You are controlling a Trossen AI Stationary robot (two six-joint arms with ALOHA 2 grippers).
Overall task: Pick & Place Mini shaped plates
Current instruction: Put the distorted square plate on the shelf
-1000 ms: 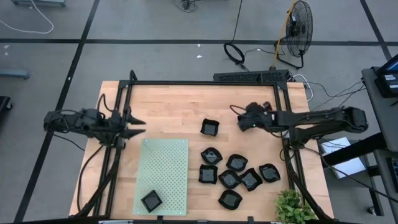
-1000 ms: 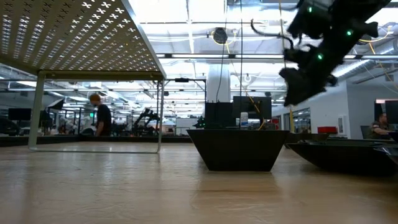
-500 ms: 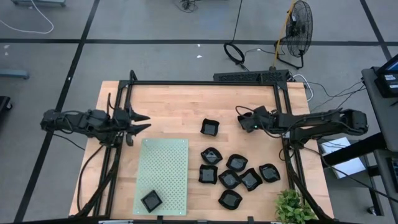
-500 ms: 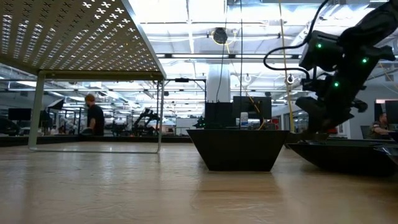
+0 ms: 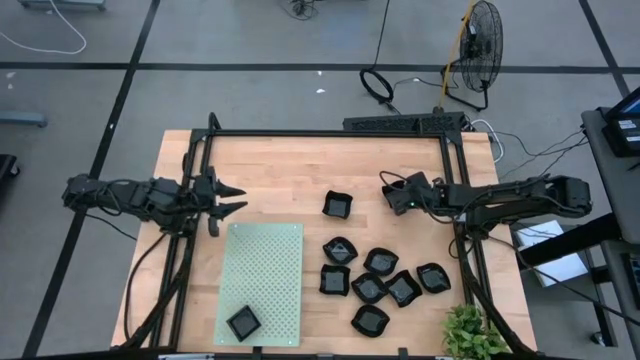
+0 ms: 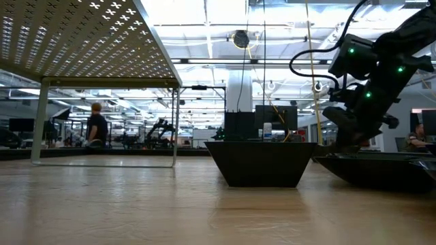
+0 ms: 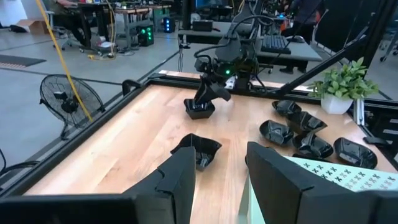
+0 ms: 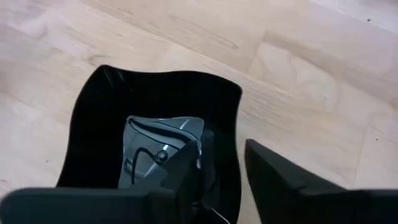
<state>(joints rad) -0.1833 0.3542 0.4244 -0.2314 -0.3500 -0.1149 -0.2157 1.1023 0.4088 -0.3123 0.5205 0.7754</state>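
Note:
Several small glossy black dishes lie in a cluster (image 5: 380, 285) on the wooden table. One dish (image 5: 338, 205) lies apart from them, and another (image 5: 243, 322) lies on the pale green perforated mat (image 5: 265, 280). My right gripper (image 5: 397, 197) is open and low over a wavy-edged dish (image 8: 124, 106), which rests flat on the table. One finger (image 8: 186, 171) is inside the dish and the other (image 8: 273, 180) is outside its rim (image 8: 233, 124). My left gripper (image 5: 238, 198) is open and hovers at the table's left edge, by the mat's far end. My right gripper comes from above, slanting down, and stands astride one side rim (image 8: 235, 149) of the dish. One finger is in the hollow and one is outside. The dish sits on the table. I cannot tell whether either finger touches it.
A black frame (image 5: 320, 133) runs along the table's far edge and both sides. A potted plant (image 5: 470, 335) stands at the near right corner. Bare wood lies between the mat and the lone dish. A person (image 6: 97, 129) walks in the room beyond.
My right gripper has come down from well above the table onto the dish and now stays there. The dish has kept its place. My left gripper has moved a little toward the table's right.

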